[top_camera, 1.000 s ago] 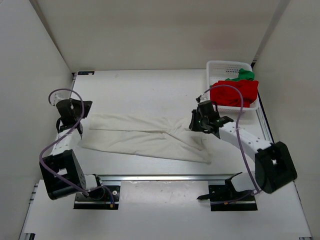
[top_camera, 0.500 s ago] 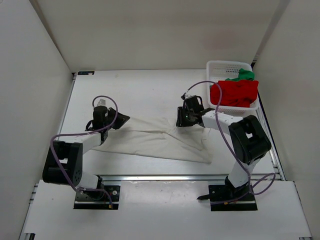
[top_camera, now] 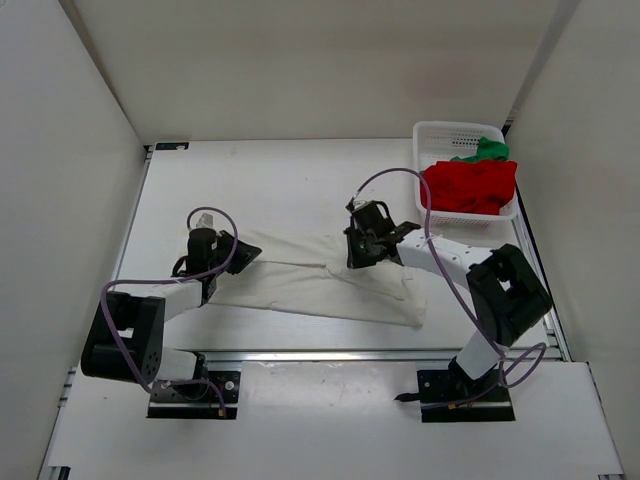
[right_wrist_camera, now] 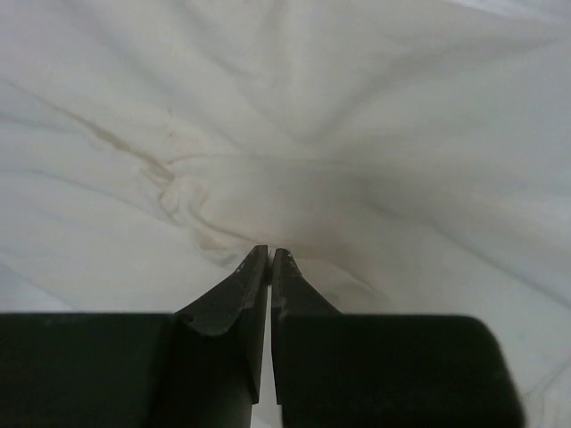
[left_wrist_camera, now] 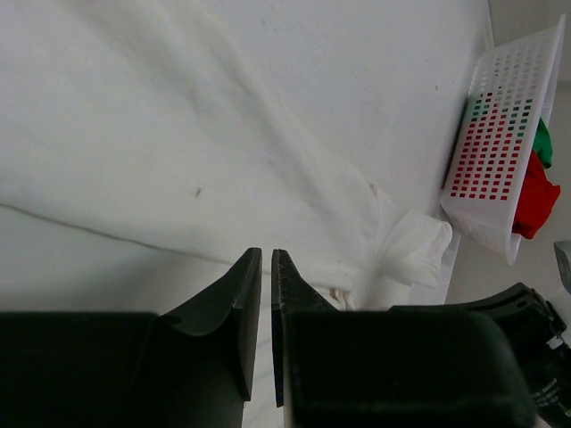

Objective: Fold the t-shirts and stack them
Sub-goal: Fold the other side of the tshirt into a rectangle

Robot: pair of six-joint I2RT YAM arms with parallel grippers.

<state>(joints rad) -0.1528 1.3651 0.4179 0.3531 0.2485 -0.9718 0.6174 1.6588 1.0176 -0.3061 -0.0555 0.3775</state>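
The cream-white t-shirt lies spread across the middle of the table, wrinkled; it also shows in the left wrist view and the right wrist view. My left gripper is shut and empty, low over the shirt's left part. My right gripper is shut and empty just above the shirt's upper middle. The red t-shirt and the green t-shirt lie in the basket.
The white mesh basket stands at the back right corner. White walls close in the table on the left, back and right. An aluminium rail runs along the near edge by the arm bases.
Both grippers have moved toward the middle. The left one has moved rightward over the shirt. The right one has shifted left over the shirt's upper middle.
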